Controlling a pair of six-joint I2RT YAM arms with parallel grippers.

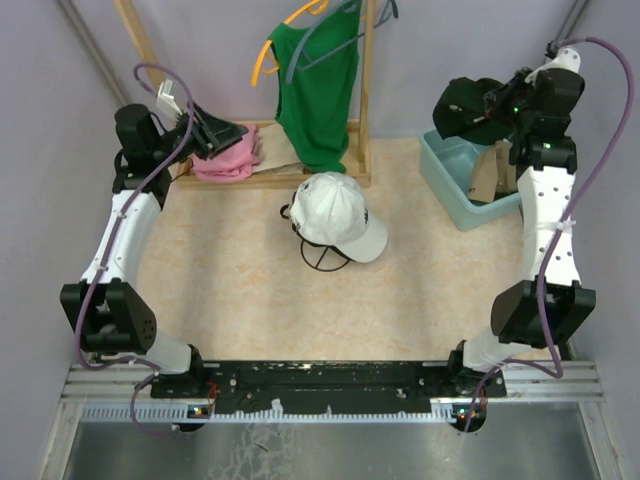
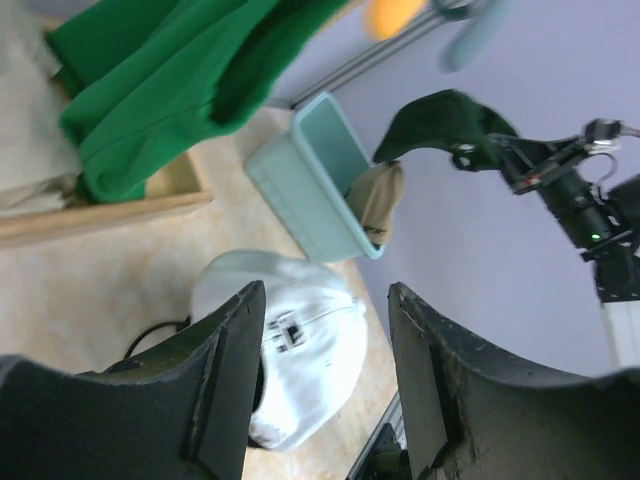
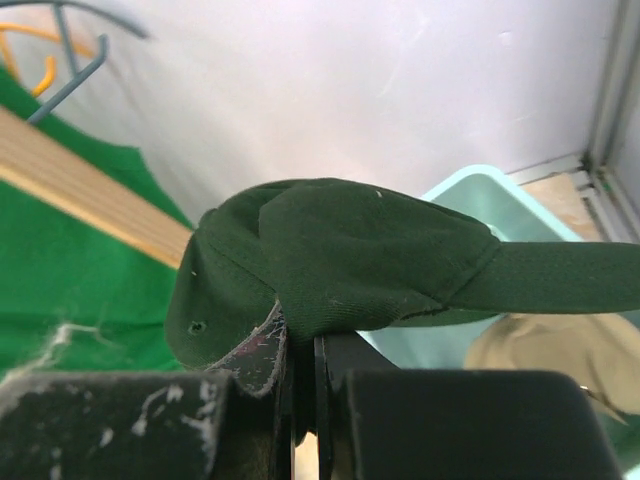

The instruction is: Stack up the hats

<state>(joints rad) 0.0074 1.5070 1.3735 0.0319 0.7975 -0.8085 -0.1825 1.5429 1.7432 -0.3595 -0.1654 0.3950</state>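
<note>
A white hat point(image 1: 332, 213) lies mid-table, and a black rim point(image 1: 322, 257) shows from under its near side. My right gripper point(image 1: 497, 103) is shut on the edge of a dark hat point(image 1: 466, 104) and holds it in the air above the teal bin point(image 1: 450, 187). In the right wrist view that dark hat point(image 3: 330, 250) sits over the shut gripper point(image 3: 306, 372). A tan hat point(image 1: 489, 172) rests in the bin. My left gripper point(image 1: 236, 133) stands open over the pink cloth, far left of the white hat point(image 2: 300, 350); nothing lies between its fingers point(image 2: 228, 380).
A pink cloth point(image 1: 228, 160) lies on the wooden rack's base point(image 1: 290, 178) at the back left. A green shirt point(image 1: 318, 90) hangs from the rack on an orange hanger point(image 1: 264, 55). The teal bin stands by the right wall.
</note>
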